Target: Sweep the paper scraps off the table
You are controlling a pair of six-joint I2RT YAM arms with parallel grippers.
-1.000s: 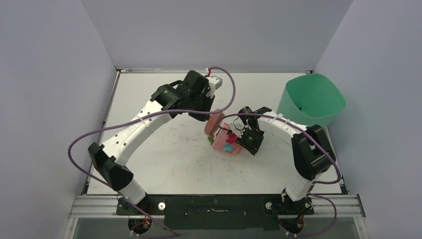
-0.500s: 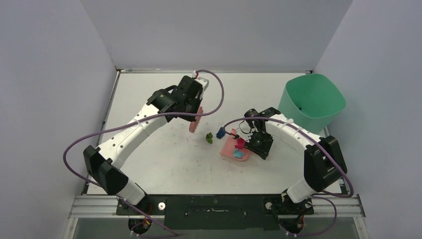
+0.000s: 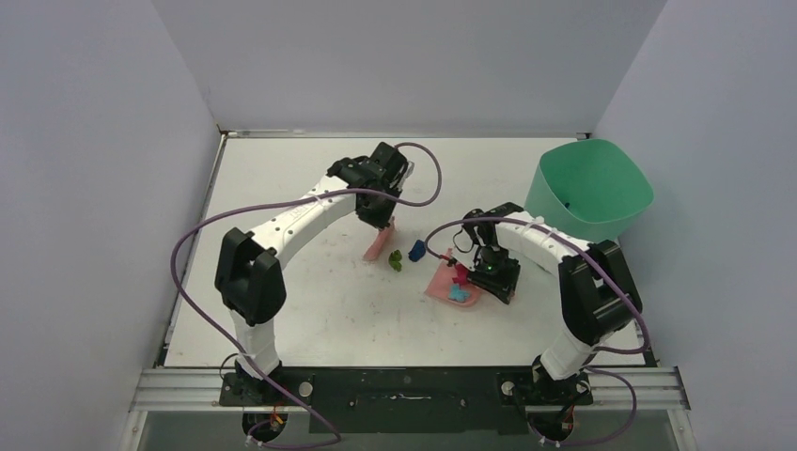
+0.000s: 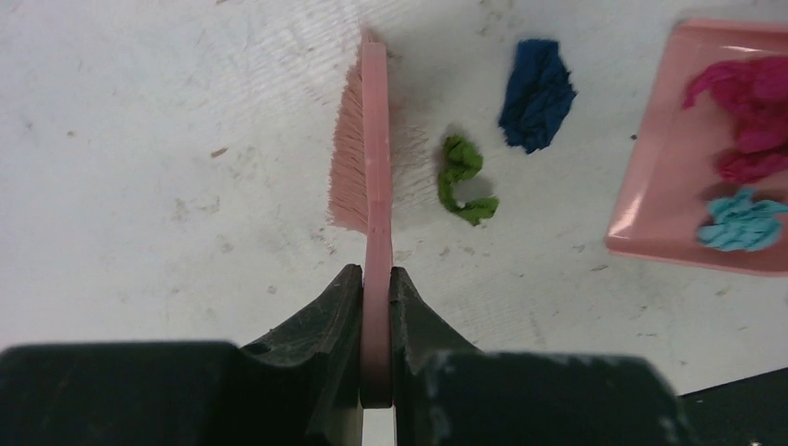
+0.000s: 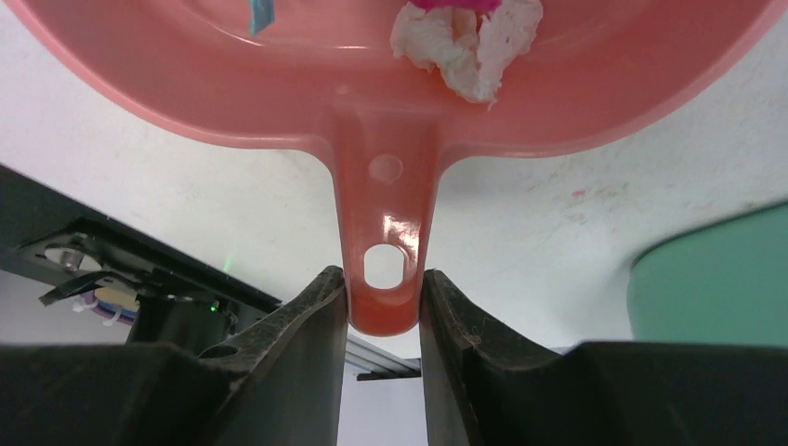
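My left gripper (image 4: pixel 375 279) is shut on the handle of a pink brush (image 4: pixel 372 167), whose bristles rest on the white table (image 3: pixel 282 188) just left of a green paper scrap (image 4: pixel 463 178) and a dark blue one (image 4: pixel 537 95). From above, the brush (image 3: pixel 378 246) stands left of the green scrap (image 3: pixel 397 258). My right gripper (image 5: pixel 383 288) is shut on the handle of a pink dustpan (image 5: pixel 279 84) lying to the right of those scraps. Inside the dustpan (image 3: pixel 442 289) lie magenta (image 4: pixel 753 111), cyan (image 4: pixel 743 221) and white (image 5: pixel 465 42) scraps.
A green bin (image 3: pixel 587 188) stands at the table's right rear, behind the right arm. Grey-lilac walls close in the table on three sides. A metal rail runs along the near edge by the arm bases.
The left arm drew the brush back from the dustpan's mouth and set it down left of the green scrap. The dustpan slid a little right and nearer.
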